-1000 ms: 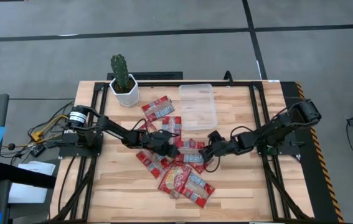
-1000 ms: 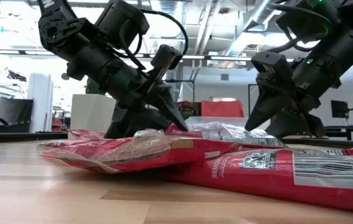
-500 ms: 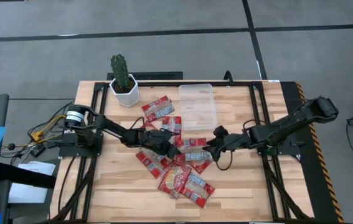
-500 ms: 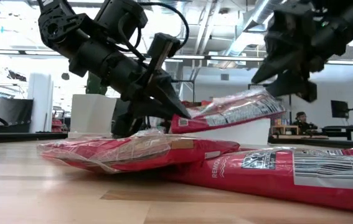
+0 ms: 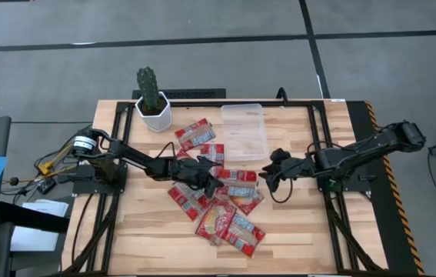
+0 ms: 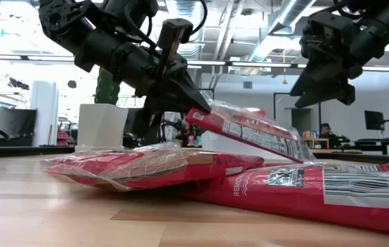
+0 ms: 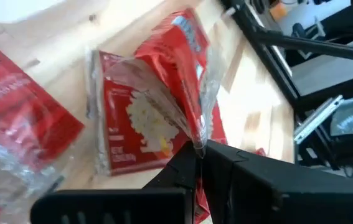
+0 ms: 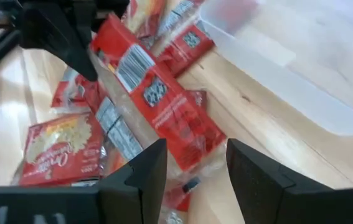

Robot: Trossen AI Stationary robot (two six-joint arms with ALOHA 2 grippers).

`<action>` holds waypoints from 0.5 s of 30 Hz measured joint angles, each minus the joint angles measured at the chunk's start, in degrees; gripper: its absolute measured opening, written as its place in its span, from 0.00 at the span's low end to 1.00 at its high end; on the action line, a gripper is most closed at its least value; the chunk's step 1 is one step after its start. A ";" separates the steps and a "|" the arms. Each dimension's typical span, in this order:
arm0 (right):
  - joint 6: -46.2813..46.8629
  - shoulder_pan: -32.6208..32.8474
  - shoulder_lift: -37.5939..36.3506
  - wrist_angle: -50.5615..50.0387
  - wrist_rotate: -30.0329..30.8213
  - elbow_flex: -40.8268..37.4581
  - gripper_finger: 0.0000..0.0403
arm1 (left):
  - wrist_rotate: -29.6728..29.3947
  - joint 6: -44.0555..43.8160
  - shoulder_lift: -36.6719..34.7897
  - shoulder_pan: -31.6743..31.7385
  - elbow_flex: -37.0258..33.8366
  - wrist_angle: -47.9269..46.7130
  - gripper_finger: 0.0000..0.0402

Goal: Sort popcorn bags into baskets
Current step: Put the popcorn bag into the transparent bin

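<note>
The left claw is clenched on the edge of one popcorn bag, holding it tilted above the pile at the centre of the low view, its far end sloping down to the right. On that lifted bag I can see a white panel with small print and a barcode, but none of it reads clearly. The right claw hangs at the upper right of the low view with its fingers parted and nothing between them, apart from the lifted bag.

The other popcorn bags lie scattered and overlapping in the middle of the bench. The nearest bag in the low view, cut off at the right edge, shows a barcode, a white-grey label and part of a word that looks like "REMO". In the right wrist view a bag with a popcorn picture carries script that might begin "Orv", though it is too blurred to be sure.

The clear tray sits at the upper centre of the high view, just above the pile, with no bag visible inside. A cactus in a white pot stands at the bench's upper left.
</note>
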 joint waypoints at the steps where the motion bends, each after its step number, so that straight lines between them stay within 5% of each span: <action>1: 0.17 0.17 -0.04 -0.46 -0.25 0.00 0.47 | -0.02 0.79 -0.31 0.00 0.00 -0.40 0.00; 7: -0.26 1.79 2.53 -0.45 -0.46 0.00 0.54 | -0.17 5.35 -2.00 -0.11 0.00 -0.55 0.00; 15: 4.04 1.38 6.22 -1.39 2.27 -0.01 0.75 | -3.37 9.74 -7.78 -0.04 0.00 -4.78 0.00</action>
